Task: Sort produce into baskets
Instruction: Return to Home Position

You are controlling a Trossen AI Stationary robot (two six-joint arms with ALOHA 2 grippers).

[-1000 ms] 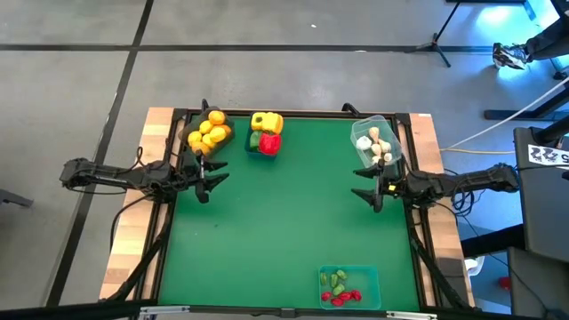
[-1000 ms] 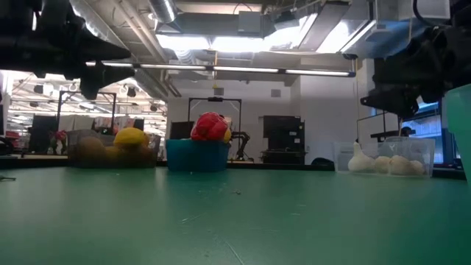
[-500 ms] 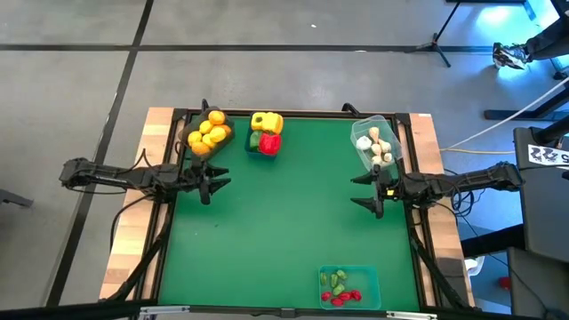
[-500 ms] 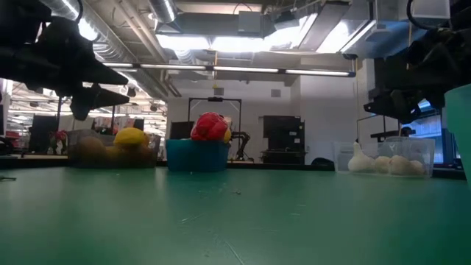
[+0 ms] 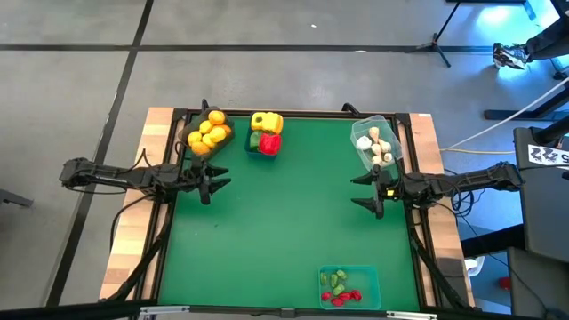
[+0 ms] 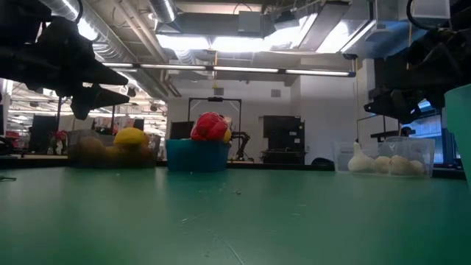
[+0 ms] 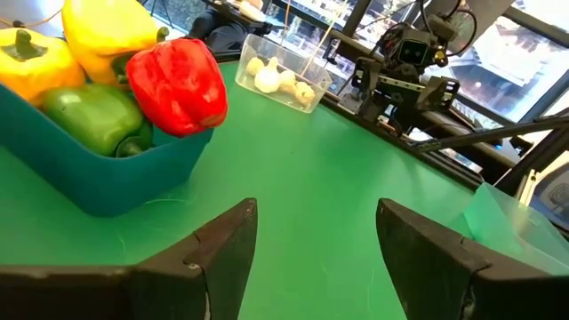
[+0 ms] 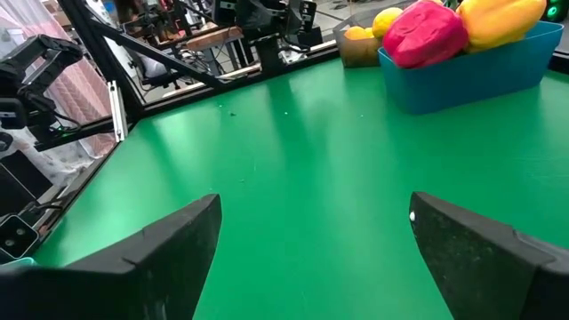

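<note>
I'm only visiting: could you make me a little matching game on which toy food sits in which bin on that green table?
Food:
1. yellow-orange fruits
2. bell peppers
3. white garlic pieces
4. tiny red and green bits

Bin:
A. clear bin
B. teal-green bin
C. dark grey bin
D. blue bin

Pairs: 1-C, 2-D, 3-A, 4-B.

On the bench (image 5: 284, 222), the pepper bin (image 7: 89, 182) sits at the far edge. The round-fruit bin (image 6: 96, 156) is just left of it, the garlic bin (image 5: 391, 129) well right, and the small-bits bin (image 5: 366, 277) far nearer and right.
</note>
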